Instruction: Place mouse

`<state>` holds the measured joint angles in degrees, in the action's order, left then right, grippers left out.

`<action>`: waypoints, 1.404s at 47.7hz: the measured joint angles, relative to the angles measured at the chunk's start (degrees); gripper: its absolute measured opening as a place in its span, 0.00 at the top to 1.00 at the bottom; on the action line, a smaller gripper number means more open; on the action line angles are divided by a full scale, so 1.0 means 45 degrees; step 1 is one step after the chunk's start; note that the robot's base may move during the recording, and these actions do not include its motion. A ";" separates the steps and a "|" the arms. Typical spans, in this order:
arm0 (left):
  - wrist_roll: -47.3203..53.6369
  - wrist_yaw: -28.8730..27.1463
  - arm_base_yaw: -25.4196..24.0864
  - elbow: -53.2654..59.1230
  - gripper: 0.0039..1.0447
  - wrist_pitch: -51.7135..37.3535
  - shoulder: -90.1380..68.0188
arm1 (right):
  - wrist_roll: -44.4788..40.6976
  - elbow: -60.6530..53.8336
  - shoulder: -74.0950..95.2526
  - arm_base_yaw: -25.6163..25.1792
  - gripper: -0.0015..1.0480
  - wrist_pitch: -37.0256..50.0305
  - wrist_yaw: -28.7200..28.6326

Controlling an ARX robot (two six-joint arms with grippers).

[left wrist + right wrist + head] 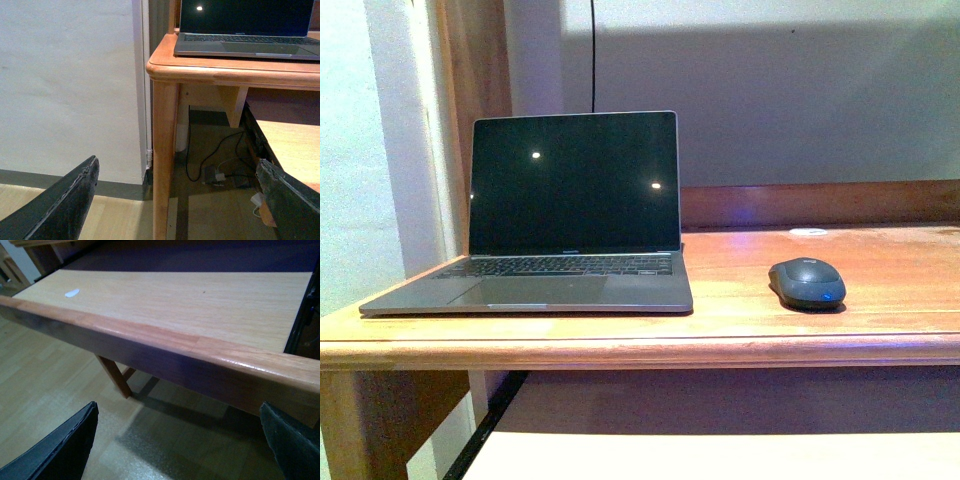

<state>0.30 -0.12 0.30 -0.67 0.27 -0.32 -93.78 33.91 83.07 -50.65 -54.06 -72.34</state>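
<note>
The dark grey oval mouse (807, 282) lies on the wooden desk (880, 330), right of the open laptop (565, 215), with a tiny blue light at its front. Neither arm shows in the front view. My left gripper (175, 200) is open and empty, low beside the desk's left front leg (165, 160), below the laptop (250, 30). My right gripper (175, 440) is open and empty, low in front of a lower wooden shelf (200, 305). The mouse shows in neither wrist view.
A small white disc (808, 232) lies at the back of the desk. Cables and a plug (217, 172) lie on the floor under the desk. A white scrap (72, 292) lies on the lower shelf. A wall (70, 85) stands left of the desk.
</note>
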 joint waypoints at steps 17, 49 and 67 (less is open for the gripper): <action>0.0000 0.0000 0.0000 0.0000 0.07 0.0000 0.0000 | -0.0665 -0.0554 -0.0495 0.0738 0.07 0.1098 -0.0126; 0.0000 -0.0005 0.0000 0.0000 0.07 0.0000 0.0000 | 0.4182 -0.2365 -0.3259 0.3614 0.07 0.5615 -0.0466; 0.0000 0.0000 0.0000 0.0000 0.07 0.0000 0.0000 | 0.2293 -0.1967 -0.2098 0.3249 0.07 0.4988 0.0112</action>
<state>0.30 -0.12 0.30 -0.67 0.27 -0.32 -83.46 25.06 73.63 -36.03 -31.62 -71.83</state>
